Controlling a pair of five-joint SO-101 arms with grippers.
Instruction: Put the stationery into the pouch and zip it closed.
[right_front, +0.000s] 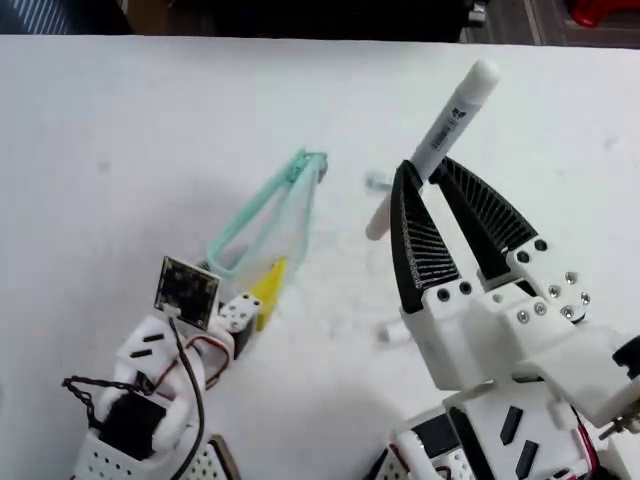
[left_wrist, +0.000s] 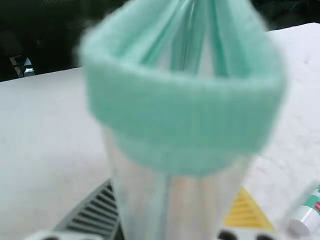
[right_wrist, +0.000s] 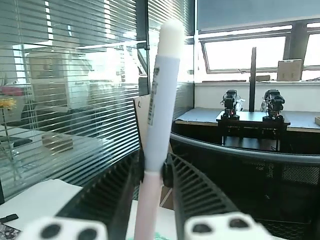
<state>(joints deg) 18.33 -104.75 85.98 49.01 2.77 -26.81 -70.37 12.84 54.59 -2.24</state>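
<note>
Nearest, the left pincer (right_front: 262, 290) is closed on the near end of the pouch (right_front: 270, 215). The pouch's mint-green zipper mouth gapes open, pointing away across the white worktop (right_front: 150, 130). Beside the pouch, the right pincer (right_front: 425, 172) is clamped on a white marker (right_front: 455, 110), which is tilted upward, its capped far end reaching beyond the pouch.

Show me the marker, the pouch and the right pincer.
marker (right_front: 456, 112), high view, on its white barrel.
pouch (right_front: 252, 210), high view, on its mint rim.
right pincer (right_front: 422, 165), high view, midway between its fingertips.
</note>
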